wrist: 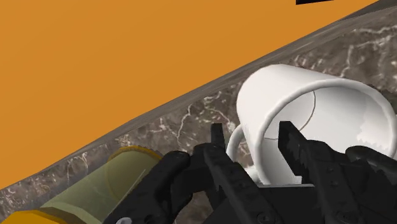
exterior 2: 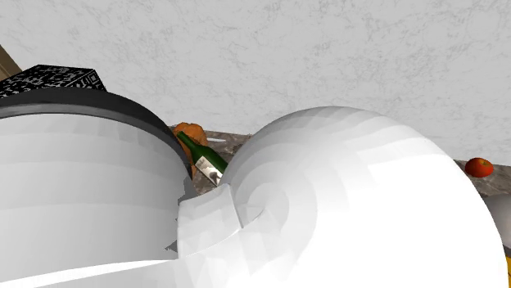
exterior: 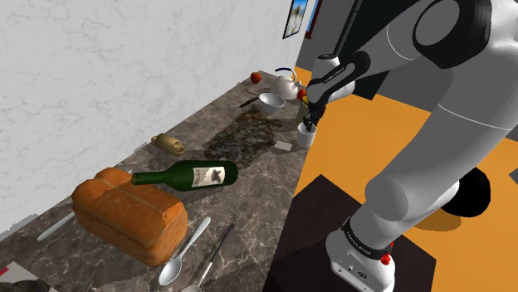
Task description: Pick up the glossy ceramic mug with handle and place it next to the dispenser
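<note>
Mug [exterior: 305, 137]: white, handled, upright at the front edge of the dark marble counter [exterior: 257, 178], nothing inside. Gripper [exterior: 310, 123] is right over it, fingers apart and straddling the wall by the handle, one inside and one outside; can't tell if they touch. Yellowish cylinder [wrist: 108, 188] just beside the mug. Also on the counter: bowl [exterior: 270, 102], kettle [exterior: 285, 83], green bottle [exterior: 187, 175], bread loaf [exterior: 129, 214], spoon [exterior: 178, 261]. Orange floor [exterior: 357, 141], white wall [exterior: 100, 66].

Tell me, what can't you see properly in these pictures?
- Second exterior view: the white arm blocks most of the counter; the green bottle peeks out partly.
- Shoulder view: the gripper covers part of the small white mug.
- Wrist view: the yellowish cylinder is cut off by the gripper and the edge.
</note>
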